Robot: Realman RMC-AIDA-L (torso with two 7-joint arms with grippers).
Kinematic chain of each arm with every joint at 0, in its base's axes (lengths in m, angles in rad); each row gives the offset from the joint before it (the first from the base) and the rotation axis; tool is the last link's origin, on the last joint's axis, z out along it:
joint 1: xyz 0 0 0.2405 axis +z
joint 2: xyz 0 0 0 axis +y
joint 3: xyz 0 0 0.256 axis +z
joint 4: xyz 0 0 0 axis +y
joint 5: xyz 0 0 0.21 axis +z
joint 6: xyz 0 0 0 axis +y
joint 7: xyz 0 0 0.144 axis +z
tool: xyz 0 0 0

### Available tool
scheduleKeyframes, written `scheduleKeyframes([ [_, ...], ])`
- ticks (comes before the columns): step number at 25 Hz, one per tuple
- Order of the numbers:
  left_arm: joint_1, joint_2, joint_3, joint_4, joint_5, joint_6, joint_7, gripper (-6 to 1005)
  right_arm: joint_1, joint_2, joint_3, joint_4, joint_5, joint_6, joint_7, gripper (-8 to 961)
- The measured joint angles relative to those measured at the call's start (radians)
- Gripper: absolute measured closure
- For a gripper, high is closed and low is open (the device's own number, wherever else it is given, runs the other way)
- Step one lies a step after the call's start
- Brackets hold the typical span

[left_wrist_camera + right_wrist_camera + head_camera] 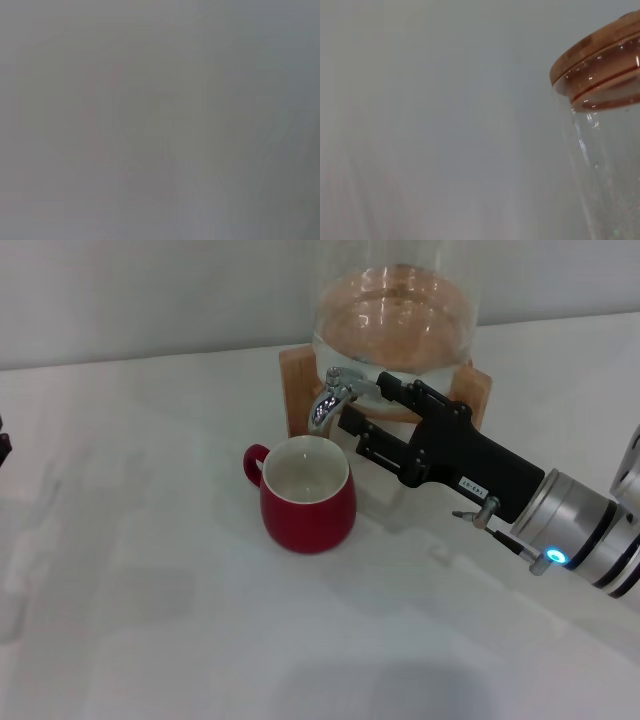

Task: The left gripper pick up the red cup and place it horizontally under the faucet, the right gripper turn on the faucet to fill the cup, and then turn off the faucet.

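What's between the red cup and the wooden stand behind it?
In the head view, the faucet spout and the right claw's fingers are between the red cup and the wooden stand; the table there is bare.

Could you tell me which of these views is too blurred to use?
Left wrist view: uniform grey haze, nothing discernible. Head view: usable, showing the red cup, the faucet and the right end effector. Right wrist view: only the glass dispenser.

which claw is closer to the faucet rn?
Right. The right claw is at the faucet, its fingers around the lever beside the glass dispenser. The left claw is out of view; only a dark sliver of that arm shows at the head view's far left edge.
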State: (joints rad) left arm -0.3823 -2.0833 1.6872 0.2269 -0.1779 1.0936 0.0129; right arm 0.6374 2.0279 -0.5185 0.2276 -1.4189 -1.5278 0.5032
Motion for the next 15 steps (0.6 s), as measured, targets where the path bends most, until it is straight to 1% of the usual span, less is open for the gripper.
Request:
scheduleKeyframes([
  [15,-0.018,0.002,0.000,0.000,0.000,-0.022,0.004,116,0.002,0.000,0.000,0.001,0.000,0.002,0.000,230],
])
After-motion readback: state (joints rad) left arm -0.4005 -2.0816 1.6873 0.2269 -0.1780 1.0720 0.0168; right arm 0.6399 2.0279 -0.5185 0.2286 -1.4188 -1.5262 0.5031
